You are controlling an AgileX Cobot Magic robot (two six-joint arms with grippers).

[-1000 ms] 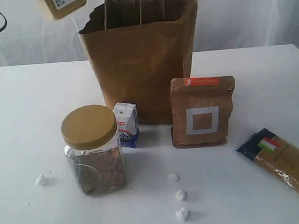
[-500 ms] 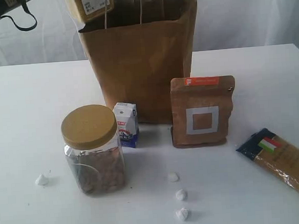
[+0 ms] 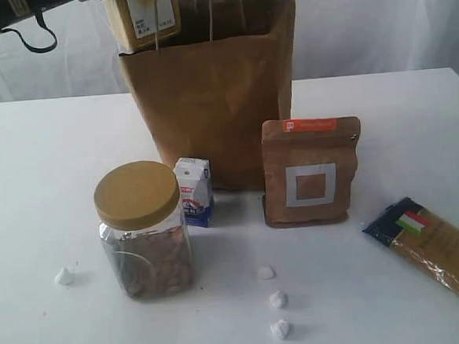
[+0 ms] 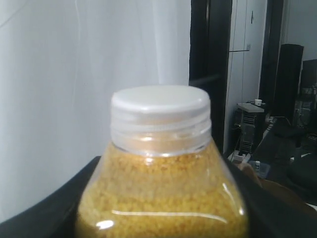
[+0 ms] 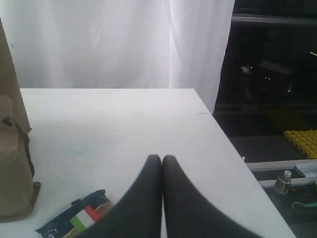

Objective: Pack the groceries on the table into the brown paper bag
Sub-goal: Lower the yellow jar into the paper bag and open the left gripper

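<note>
Near edge of the bench [image 3: 357, 313]: three crumpled white bits [image 3: 278, 299] in a short row near the middle, a fourth bit [image 3: 63, 276] off to the left; just behind, left of centre, the gold-lidded nut jar [image 3: 143, 233] stands upright, lid on; near right, the pasta packet [image 3: 440, 248] lies flat and slanted, flag end toward the middle, other end running out of frame; right pincer [image 5: 161, 161] is outside the exterior view, but its wrist camera shows both fingers pressed together with nothing between, above the bench with the packet's flag end close by; further back, the white-blue carton [image 3: 194, 192] stands upright just right of and behind the nut jar, close in front of the bag; the brown pouch [image 3: 311, 172] with the white square stands upright right of the carton, by the bag's right front corner, contact unclear; the brown paper bag [image 3: 213, 102] stands upright and open behind both; farthest and highest, the yellow-grain jar [image 3: 142, 19] hangs at the left corner of the bag's mouth, at rim height, one white handle [image 3: 156, 27] crossing in front of its label; can't tell if its base is inside the rim; left pincer [image 4: 161, 218] grips that jar, dark fingers [image 4: 59, 213] either side of the body, white cap [image 4: 159, 114] on.
</note>
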